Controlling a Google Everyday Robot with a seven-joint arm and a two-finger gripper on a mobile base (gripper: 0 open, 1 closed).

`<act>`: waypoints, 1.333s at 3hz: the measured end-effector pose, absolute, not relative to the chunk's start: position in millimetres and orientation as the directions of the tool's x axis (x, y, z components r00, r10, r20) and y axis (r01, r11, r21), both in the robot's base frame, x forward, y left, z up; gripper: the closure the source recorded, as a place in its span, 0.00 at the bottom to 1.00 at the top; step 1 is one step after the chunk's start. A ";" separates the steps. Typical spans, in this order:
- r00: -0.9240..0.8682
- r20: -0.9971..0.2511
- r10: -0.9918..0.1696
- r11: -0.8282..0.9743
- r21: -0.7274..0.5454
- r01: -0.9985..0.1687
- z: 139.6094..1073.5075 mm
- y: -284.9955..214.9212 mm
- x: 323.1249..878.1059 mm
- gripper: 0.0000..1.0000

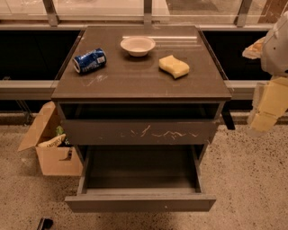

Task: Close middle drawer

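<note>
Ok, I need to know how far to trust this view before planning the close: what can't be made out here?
All in the camera view:
End effector, at the right edge beside the cabinet: blurred, cut off by the frame.
Middle drawer: its back is hidden under the scratched top drawer.
Cardboard box: contents mostly hidden by its flap and the cabinet.
Dark object at the bottom edge: cut off, unidentifiable.

high front view onto cabinet (135, 76), gripper (263, 117) at right

Speckled floor (252, 179), dark cabinet (135, 81) — windows (99, 6) behind, cardboard box (51, 161) at left, warm light
</note>
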State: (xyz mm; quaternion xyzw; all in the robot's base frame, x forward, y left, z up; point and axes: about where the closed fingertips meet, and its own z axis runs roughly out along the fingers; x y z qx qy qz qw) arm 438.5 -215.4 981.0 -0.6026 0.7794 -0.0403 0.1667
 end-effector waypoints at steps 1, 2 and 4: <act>-0.218 -0.211 -0.953 0.271 -0.264 -0.926 981.0 -215.4 438.5 0.00; -0.213 -0.240 -0.947 0.274 -0.259 -0.926 962.6 -219.7 437.6 0.00; -0.226 -0.369 -0.902 0.312 -0.194 -0.930 889.5 -225.6 431.1 0.00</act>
